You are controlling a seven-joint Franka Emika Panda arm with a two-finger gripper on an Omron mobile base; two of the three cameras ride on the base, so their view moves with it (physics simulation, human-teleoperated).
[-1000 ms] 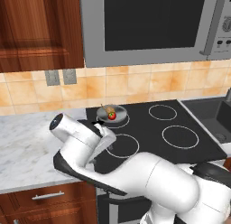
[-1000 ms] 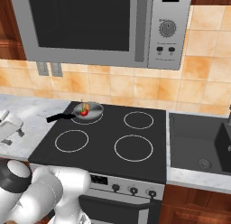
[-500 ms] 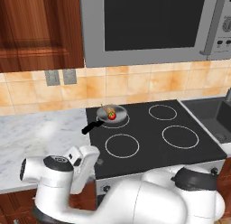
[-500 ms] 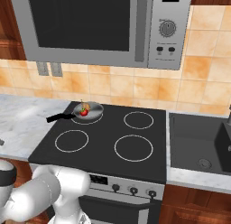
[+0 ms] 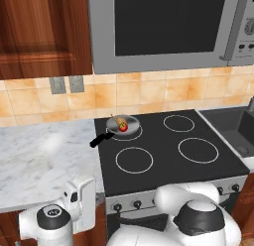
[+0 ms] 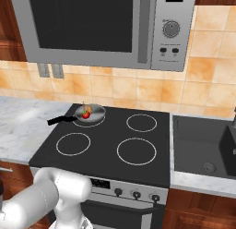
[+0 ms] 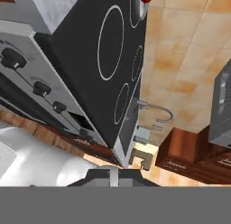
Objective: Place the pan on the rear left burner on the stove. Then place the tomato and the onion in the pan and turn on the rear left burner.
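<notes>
At the far left a marble desk (image 5: 34, 155) runs under a wood cabinet (image 5: 39, 31) and two wall outlets (image 5: 67, 84). Next comes the stove (image 5: 163, 155). The pan (image 5: 123, 125) sits on the rear left burner (image 5: 131, 137), its black handle pointing out toward the desk. The tomato (image 5: 123, 127) and onion (image 5: 119, 121) lie inside it, touching. A microwave (image 5: 163, 27) hangs above, well clear of the pan. The other three rings are bare. The robot's white arm covers part of the knob panel (image 6: 135, 194). On the right lies a dark sink (image 6: 203, 145). The hand (image 7: 113, 177) is low by the stove front, fingers narrowed together, holding nothing.
</notes>
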